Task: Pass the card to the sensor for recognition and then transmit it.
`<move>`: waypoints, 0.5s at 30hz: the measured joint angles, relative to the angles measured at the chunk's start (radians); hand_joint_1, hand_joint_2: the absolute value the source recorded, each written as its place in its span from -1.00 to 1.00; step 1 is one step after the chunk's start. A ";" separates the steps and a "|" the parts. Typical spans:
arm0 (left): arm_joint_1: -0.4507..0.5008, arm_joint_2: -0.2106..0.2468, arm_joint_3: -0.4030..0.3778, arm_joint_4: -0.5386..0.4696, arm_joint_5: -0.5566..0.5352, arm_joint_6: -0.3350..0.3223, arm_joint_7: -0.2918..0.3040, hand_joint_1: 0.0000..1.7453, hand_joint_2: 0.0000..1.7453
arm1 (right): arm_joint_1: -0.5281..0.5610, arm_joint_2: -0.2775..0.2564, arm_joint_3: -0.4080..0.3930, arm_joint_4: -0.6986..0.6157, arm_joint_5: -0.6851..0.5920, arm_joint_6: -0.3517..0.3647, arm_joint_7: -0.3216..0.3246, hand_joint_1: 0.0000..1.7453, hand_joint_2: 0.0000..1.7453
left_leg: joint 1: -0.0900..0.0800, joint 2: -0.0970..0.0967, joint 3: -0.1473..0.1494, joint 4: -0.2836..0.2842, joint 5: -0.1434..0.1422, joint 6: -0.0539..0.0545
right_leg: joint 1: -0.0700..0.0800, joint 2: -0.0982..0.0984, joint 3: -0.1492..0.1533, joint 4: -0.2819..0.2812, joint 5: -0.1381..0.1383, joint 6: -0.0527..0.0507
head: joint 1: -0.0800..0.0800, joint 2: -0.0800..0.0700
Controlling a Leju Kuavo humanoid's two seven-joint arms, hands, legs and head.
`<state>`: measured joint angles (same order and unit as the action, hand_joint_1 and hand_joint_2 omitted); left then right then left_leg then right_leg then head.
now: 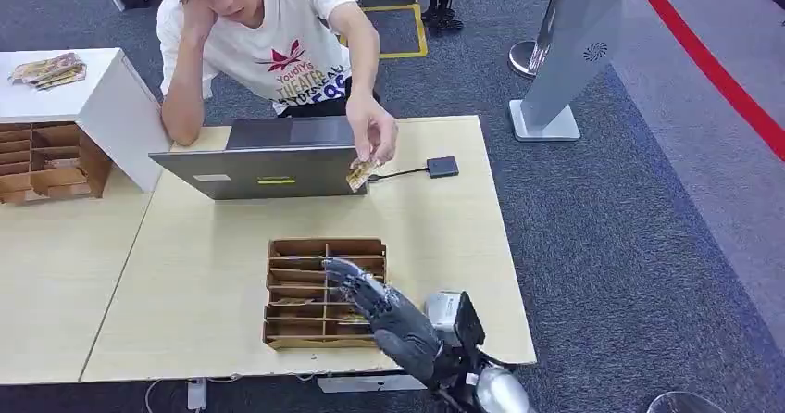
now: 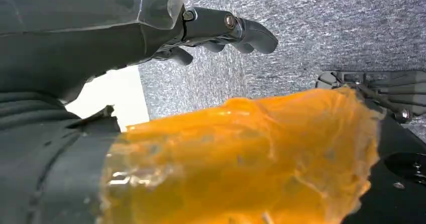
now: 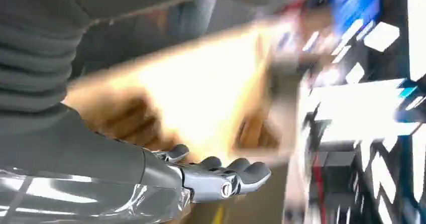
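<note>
A person sitting behind the wooden table (image 1: pixel 444 237) pinches a yellowish card (image 1: pixel 361 174) in a hand, just in front of the grey laptop (image 1: pixel 268 158). The small black sensor (image 1: pixel 442 166) lies on the table right of the laptop, wired to it. My right hand (image 1: pixel 384 316) hovers over the near right part of the slotted cardboard box (image 1: pixel 301 288), fingers stretched out and holding nothing; in the blurred right wrist view the right hand (image 3: pixel 216 176) also shows spread fingers. My left hand (image 2: pixel 221 30) hangs over grey carpet, fingers apart, empty.
A white cabinet (image 1: pixel 111 107) with a stack of cards (image 1: pixel 48 68) on top and a cardboard organiser (image 1: pixel 46 158) stands at the left. A grey kiosk stand (image 1: pixel 565 61) rises on the carpet at the back right.
</note>
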<state>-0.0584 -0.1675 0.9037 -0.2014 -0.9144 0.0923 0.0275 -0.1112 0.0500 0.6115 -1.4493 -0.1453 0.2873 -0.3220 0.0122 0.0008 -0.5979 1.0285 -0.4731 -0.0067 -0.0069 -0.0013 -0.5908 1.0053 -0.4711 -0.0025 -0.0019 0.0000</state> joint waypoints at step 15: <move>-0.009 -0.001 -0.002 0.000 -0.045 -0.013 0.013 -1.00 -1.00 | -0.235 0.014 0.115 -0.085 0.890 -0.641 0.136 -1.00 1.00 | 0.000 0.000 0.001 0.000 0.000 0.000 | 0.000 0.000 0.000 0.000 0.000 0.000 | 0.000 0.000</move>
<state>-0.0672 -0.1682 0.9014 -0.2014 -0.9598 0.0797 0.0408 -0.3461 0.0645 0.7267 -1.5347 0.7446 -0.3538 -0.1859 0.0122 0.0009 -0.5973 1.0286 -0.4729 -0.0068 -0.0069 -0.0011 -0.5906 1.0055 -0.4709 -0.0027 -0.0019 0.0000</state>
